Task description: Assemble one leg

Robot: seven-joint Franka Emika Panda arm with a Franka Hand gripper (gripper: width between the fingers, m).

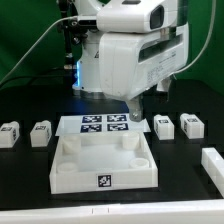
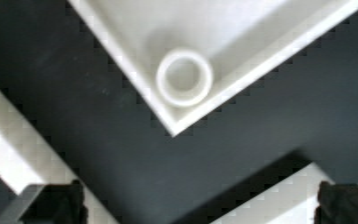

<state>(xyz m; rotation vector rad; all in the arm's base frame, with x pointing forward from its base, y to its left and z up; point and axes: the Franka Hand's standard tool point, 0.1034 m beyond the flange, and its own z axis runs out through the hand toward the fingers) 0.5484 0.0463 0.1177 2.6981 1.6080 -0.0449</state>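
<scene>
Remote assembly, mid-task: the white arm [image 1: 125,45] fills the upper centre of the exterior view. I see its tool [image 1: 134,112] hanging low at mid-frame, over the right end of the marker board [image 1: 104,124], which lies flat on the dark surface [image 1: 30,190].

In the wrist view the two dark fingers [image 2: 51,205] stand wide apart. Only the surface and parts of white pieces lying on it show between them, so the tool is spread and carries nothing.

The same view takes in one corner of the large white square piece [image 2: 247,50], with a round socket [image 2: 185,78] set just inside that corner. In the exterior view this piece [image 1: 103,160] sits in the lower centre of the frame, just in front of the marker board, with a square tag on its near wall.

The leg [image 1: 163,126] nearest the tool rests untouched on the surface right of centre, near the tool but apart from it, its tag facing up. A second leg [image 1: 191,126] lies just beside it, toward the exterior view's right. Two further legs [image 1: 41,133] sit side by side at the middle left of the frame, well apart from the tool.

A long white part [image 1: 212,165] is cut off by the lower right edge.
</scene>
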